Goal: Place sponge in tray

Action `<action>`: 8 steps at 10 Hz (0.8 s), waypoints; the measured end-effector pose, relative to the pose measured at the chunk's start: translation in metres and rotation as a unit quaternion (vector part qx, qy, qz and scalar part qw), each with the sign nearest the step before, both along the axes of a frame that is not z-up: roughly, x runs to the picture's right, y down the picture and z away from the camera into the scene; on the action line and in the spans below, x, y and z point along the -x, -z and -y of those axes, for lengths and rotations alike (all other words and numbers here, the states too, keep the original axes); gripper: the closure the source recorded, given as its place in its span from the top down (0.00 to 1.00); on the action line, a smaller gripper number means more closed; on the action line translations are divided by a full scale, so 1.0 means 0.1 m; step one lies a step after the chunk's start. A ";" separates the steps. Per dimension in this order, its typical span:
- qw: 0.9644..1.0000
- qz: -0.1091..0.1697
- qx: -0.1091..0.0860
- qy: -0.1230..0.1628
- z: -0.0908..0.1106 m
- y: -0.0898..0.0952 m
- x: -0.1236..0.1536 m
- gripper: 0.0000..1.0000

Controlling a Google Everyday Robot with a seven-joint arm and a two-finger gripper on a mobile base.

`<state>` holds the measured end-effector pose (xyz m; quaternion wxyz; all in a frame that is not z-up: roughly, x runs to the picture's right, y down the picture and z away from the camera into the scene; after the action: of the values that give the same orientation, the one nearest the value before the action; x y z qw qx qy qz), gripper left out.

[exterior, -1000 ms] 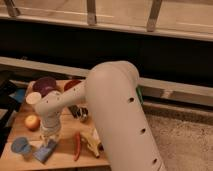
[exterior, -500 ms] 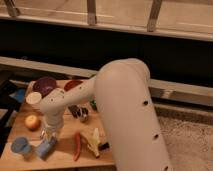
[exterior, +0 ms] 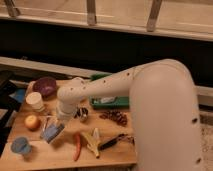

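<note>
My gripper (exterior: 51, 126) is low over the left side of the table (exterior: 60, 161). Its jaws look closed on the sponge (exterior: 53, 135). A second ago the sponge lay lower, close to the blue cup (exterior: 21, 146). Now it is lifted and tilted, so I think the grab worked and the carry comes next. The green tray (exterior: 111, 105) is behind, to the right. The arm (exterior: 100, 87) covers most of it, so I can't see how much room is inside.
</note>
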<state>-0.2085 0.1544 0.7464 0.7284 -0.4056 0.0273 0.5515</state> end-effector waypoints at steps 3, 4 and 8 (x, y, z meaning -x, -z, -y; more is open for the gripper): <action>0.998 -0.014 -0.032 -0.049 0.57 -0.05 -0.46 0.00; 0.997 -0.018 -0.038 -0.071 0.76 -0.11 -0.67 0.00; 0.987 -0.039 -0.047 -0.149 1.33 -0.29 -1.45 0.00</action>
<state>-0.0634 0.0218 0.7751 0.6550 -0.3482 -0.0308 0.6698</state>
